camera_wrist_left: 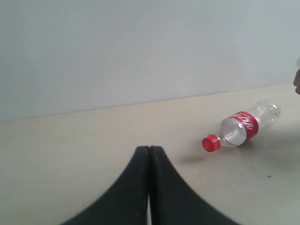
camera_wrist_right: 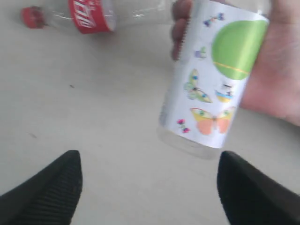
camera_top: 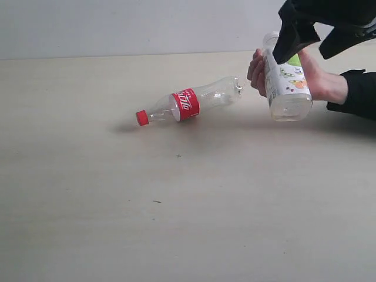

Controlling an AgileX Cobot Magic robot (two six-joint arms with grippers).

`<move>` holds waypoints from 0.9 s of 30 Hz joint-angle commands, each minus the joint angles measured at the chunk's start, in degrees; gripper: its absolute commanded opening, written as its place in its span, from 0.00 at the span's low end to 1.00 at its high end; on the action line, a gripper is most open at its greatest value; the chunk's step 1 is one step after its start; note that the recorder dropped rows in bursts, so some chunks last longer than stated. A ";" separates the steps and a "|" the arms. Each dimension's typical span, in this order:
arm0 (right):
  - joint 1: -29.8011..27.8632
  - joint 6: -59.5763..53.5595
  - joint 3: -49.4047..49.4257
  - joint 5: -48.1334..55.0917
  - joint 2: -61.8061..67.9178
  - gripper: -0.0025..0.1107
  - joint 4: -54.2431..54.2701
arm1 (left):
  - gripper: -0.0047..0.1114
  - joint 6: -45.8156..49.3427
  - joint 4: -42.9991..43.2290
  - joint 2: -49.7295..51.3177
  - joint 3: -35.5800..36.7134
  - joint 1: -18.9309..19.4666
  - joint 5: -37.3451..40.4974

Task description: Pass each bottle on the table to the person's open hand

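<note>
In the person's hand (camera_wrist_right: 281, 79), the bottle (camera_wrist_right: 211, 84) sits beyond parted black fingers (camera_wrist_right: 49, 192).

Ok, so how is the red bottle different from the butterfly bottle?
The red-label bottle lies on its side on the table, alone; the butterfly bottle is held nearly upright in the person's hand. The red-label bottle wears a red band, the butterfly bottle a white label with a green circle. Both are clear plastic.
</note>
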 commanded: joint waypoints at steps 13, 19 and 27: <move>-0.05 -12.80 9.40 1.27 -18.83 0.03 19.07 | 0.04 -0.44 0.10 -0.29 0.19 0.16 -0.22; -0.05 -25.14 24.96 -7.52 -33.05 0.02 30.94 | 0.04 -0.44 0.10 -0.29 0.19 0.16 -0.22; -0.05 -40.06 47.45 -20.70 -47.65 0.02 42.33 | 0.04 -0.44 0.10 -0.29 0.19 0.16 -0.22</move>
